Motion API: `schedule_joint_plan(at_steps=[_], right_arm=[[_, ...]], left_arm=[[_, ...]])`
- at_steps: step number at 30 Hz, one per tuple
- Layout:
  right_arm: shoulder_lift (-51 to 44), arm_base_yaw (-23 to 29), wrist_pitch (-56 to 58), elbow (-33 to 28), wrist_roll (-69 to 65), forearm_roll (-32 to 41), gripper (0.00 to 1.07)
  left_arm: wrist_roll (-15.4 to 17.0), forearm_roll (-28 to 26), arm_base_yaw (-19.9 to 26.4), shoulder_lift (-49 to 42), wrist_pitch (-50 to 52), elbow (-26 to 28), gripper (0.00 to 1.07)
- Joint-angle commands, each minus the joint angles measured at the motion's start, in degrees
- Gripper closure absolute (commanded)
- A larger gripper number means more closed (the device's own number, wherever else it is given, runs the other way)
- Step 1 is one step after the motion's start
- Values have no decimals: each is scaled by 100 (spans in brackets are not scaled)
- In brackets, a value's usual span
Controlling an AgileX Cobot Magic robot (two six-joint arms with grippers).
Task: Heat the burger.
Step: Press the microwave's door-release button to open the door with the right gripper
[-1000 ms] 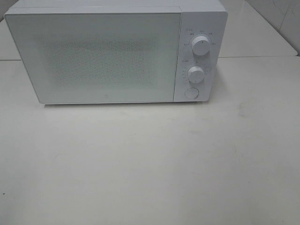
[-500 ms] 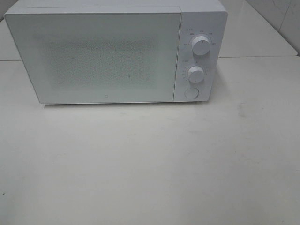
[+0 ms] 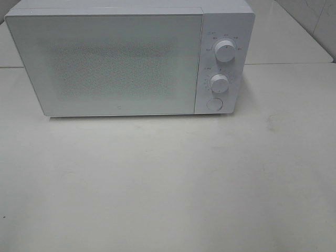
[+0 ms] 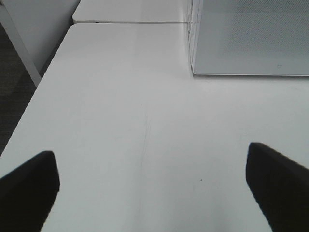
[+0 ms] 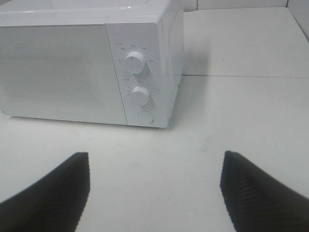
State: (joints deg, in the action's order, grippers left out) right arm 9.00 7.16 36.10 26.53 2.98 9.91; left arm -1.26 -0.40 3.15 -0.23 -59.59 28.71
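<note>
The burger shows in none of the views. A white microwave (image 3: 126,58) stands at the back of the white table (image 3: 168,184) with its door (image 3: 105,63) shut. Its control panel carries two dials, an upper one (image 3: 224,51) and a lower one (image 3: 219,82), above a round button (image 3: 213,104). My left gripper (image 4: 152,186) is open over bare table, with the microwave's front corner (image 4: 193,72) ahead of it. My right gripper (image 5: 154,188) is open too, empty, facing the microwave's panel (image 5: 140,87) from a distance. Neither arm shows in the high view.
A seam (image 3: 289,64) runs between this table and another white table behind it. In the left wrist view the table's edge (image 4: 34,92) drops off to dark floor, with a white leg or post beside it.
</note>
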Motion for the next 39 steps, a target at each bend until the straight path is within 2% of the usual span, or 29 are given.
schedule_joint_plan(at_steps=[1,11,39], right_arm=[[298,-29,-745,-252,-46,-40,34],[1805,-29,-2882,-785,-46,-40,34],[5775,-17,-6984,-814,-40,-40,34]], left_arm=[[-6,-17,29,-115,52,17,4],[-6,-17,29,-115,52,17,4],[-6,-17,29,-115,52,17,4]])
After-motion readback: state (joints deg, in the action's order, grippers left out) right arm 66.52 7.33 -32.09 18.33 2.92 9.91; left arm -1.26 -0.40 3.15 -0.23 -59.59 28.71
